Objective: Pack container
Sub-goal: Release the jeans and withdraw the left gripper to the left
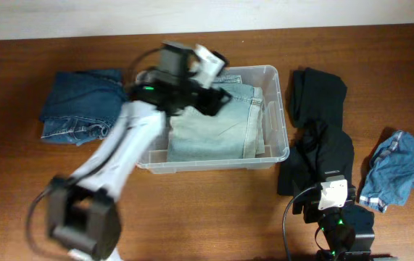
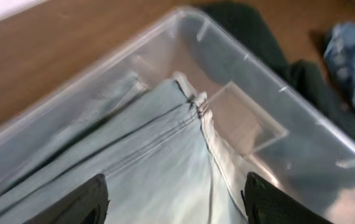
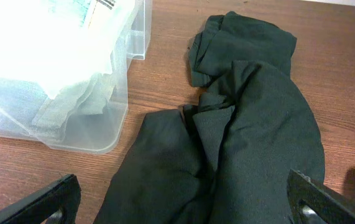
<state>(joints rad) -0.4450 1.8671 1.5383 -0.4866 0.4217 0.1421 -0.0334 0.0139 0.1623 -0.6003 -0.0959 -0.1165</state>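
The clear plastic container (image 1: 275,116) stands mid-table and holds folded light-blue jeans (image 1: 217,123). My left gripper (image 1: 217,98) is open and empty, hovering over the jeans inside the container. In the left wrist view the jeans (image 2: 146,162) lie between the open fingers (image 2: 176,202), with the container wall (image 2: 227,50) beyond. My right gripper (image 1: 333,210) is open near the front edge, above a black garment (image 1: 323,145). The right wrist view shows the black garment (image 3: 239,137) between its open fingers (image 3: 183,205) and the container's corner (image 3: 102,124) at left.
Folded dark-blue jeans (image 1: 80,109) lie left of the container. A crumpled blue denim garment (image 1: 402,170) lies at the far right; its edge shows in the left wrist view (image 2: 354,56).
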